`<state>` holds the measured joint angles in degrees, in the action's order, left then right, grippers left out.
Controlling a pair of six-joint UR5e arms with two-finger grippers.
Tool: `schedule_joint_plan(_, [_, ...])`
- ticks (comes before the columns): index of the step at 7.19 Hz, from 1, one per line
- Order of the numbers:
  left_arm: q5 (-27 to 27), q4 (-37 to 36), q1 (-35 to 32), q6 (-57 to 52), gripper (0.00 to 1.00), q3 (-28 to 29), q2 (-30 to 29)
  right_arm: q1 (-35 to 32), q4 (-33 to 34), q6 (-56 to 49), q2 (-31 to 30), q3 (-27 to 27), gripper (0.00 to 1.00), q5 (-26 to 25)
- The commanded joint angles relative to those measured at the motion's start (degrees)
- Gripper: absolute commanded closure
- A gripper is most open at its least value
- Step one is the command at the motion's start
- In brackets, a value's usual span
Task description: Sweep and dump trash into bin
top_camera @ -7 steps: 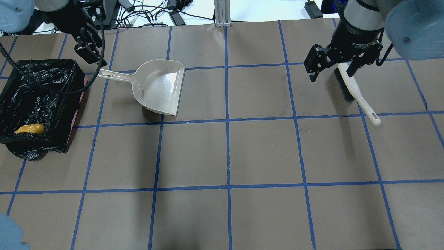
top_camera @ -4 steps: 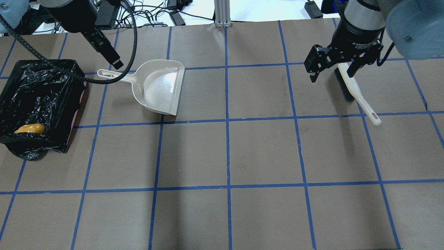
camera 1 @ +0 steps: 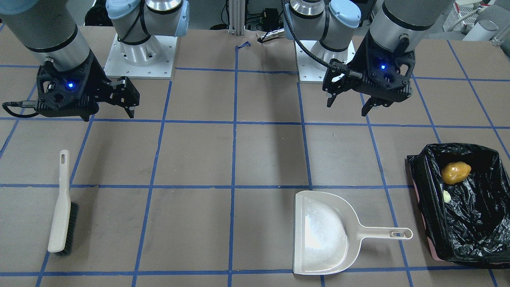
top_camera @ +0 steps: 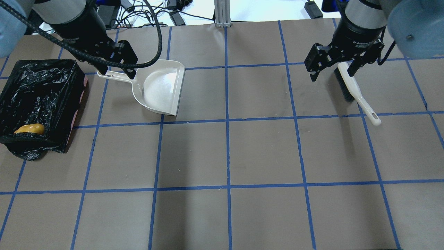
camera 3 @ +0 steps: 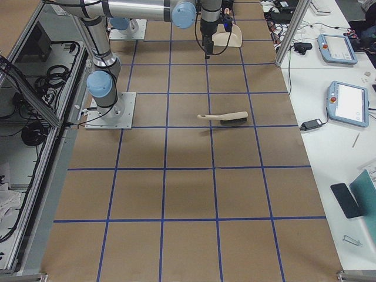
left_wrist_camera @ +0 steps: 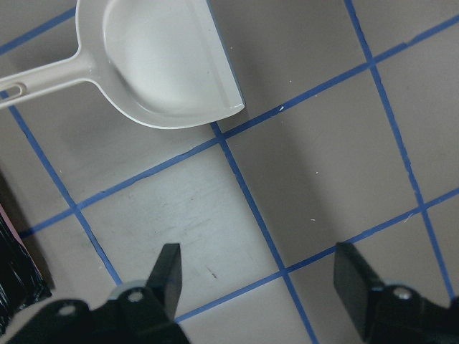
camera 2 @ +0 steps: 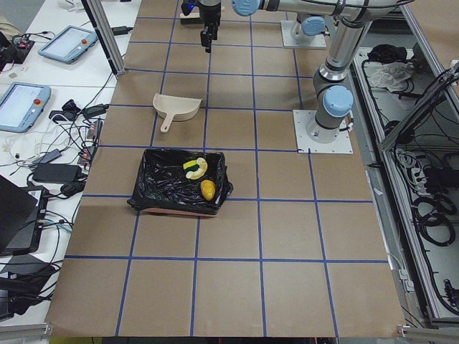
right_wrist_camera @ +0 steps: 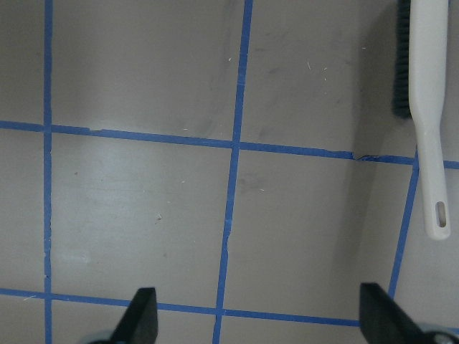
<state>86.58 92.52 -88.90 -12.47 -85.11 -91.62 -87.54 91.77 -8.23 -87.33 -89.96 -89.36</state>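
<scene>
The bin (camera 1: 422, 199), lined with a black bag, holds the golden-brown lump (camera 1: 455, 172), the pale crescent slice (camera 1: 447, 195) and, in the exterior left view, the yellow-green wedge (camera 2: 191, 164). The bin (top_camera: 78, 74) stands at the table's left in the overhead view. The beige dustpan (top_camera: 159, 88) lies flat and empty beside it. My left gripper (top_camera: 117, 71) is open and empty, held above bare table on my side of the dustpan. My right gripper (top_camera: 331, 73) is open and empty, held above bare table near the white brush (top_camera: 350, 86), which lies on the table.
Brown paper with a blue tape grid covers the table. Both arm bases (camera 1: 139, 56) stand at the robot's edge. Cables and power bricks (top_camera: 145, 14) lie beyond the table's far edge. The left wrist view shows the dustpan (left_wrist_camera: 158, 64) ahead of the fingers.
My left arm has swung right and back toward me, to above bare table on my side of the dustpan, and the gripper has turned. My right arm and the brush have barely moved.
</scene>
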Motion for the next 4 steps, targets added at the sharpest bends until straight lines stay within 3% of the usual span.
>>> schedule_joint_plan(1, [0.0, -3.7, 0.0, 4.8, 0.21, -1.9, 1.6, 0.0, 0.2, 0.1, -0.3, 0.0, 0.0, 0.8])
schedule_joint_plan(3, [0.3, -6.5, 0.8, 3.5, 0.0, -2.4, 2.1, 0.0, 0.4, 0.1, -0.6, 0.0, 0.0, 0.1])
schedule_joint_plan(4, [0.2, -6.1, 0.8, 3.5, 0.0, -3.4, 2.7, 0.0, 0.4, 0.1, -0.6, 0.0, 0.0, 0.1])
